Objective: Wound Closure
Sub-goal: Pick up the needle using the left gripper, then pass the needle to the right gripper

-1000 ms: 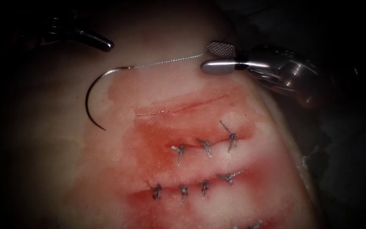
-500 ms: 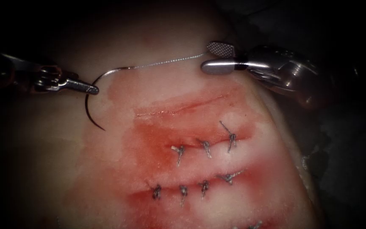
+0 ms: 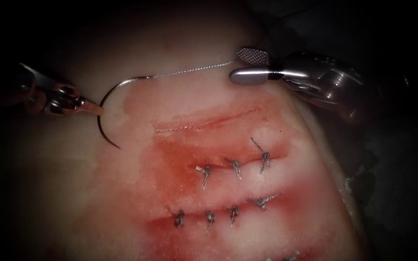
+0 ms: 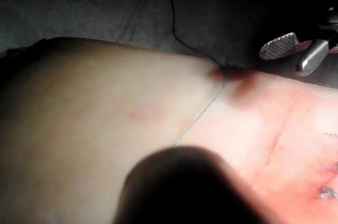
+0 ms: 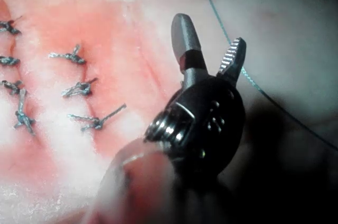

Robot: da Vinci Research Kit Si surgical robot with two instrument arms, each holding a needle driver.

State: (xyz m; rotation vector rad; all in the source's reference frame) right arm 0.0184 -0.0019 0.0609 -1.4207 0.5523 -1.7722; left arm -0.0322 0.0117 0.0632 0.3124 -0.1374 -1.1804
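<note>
Needle lies flat on the pale tissue, to the left of the open cut, and it is not in the tissue: the whole dark curve is visible, from the sharp point at the lower end up to the end where the thread is joined. The left tool has come in from the picture's left during the last second, and its tip now touches the needle about the middle of the curve; its jaws look closed to a fine point there, but I cannot tell if they really hold the needle or only press against it. I think it meets the needle at mid-curve because this is a steady place to take it. The right tool has not moved and waits on the far side of the cut, with its jaws apart and nothing between them; the thread passes just beside the ribbed inner face of one jaw. In the right wrist view the same tool shows one smooth rounded jaw and one jaw with a fine cross pattern, good for grip on thin steel. The thread is a thin twisted strand, silver in the light, and it runs almost straight from the needle toward the right tool. The cut is a narrow shallow line in wet, soft tissue stained with red fluid. Below it lie two closed rows of knots with short cut ends standing up.
</note>
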